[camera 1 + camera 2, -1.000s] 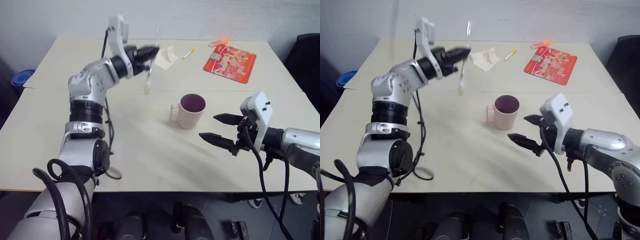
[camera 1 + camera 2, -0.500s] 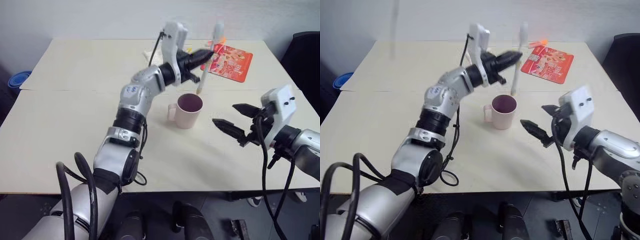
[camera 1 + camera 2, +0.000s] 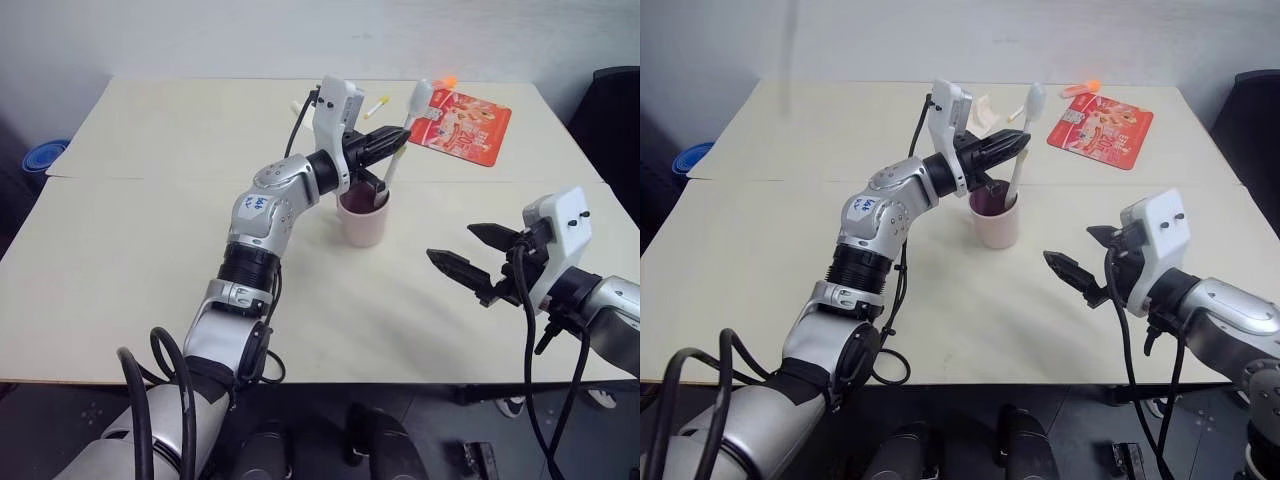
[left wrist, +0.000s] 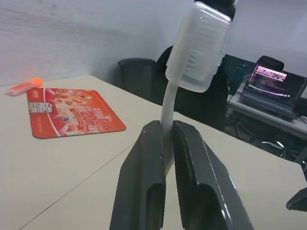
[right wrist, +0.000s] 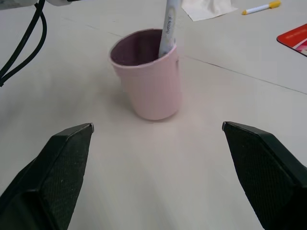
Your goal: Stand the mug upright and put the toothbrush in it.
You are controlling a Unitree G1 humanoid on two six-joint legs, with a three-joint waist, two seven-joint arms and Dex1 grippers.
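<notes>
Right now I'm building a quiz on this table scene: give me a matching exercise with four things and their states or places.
Things:
1. mug
2. toothbrush
3. right gripper
4. red packet

States or places:
A. lying flat near the table's far edge
B. open, holding nothing
C. upright on the table
D. clamped in the left gripper, lower end inside the mug

Pairs: 1-C, 2-D, 3-B, 4-A

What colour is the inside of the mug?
The mug is dark maroon inside, pale pink outside; the right wrist view shows it best.
</notes>
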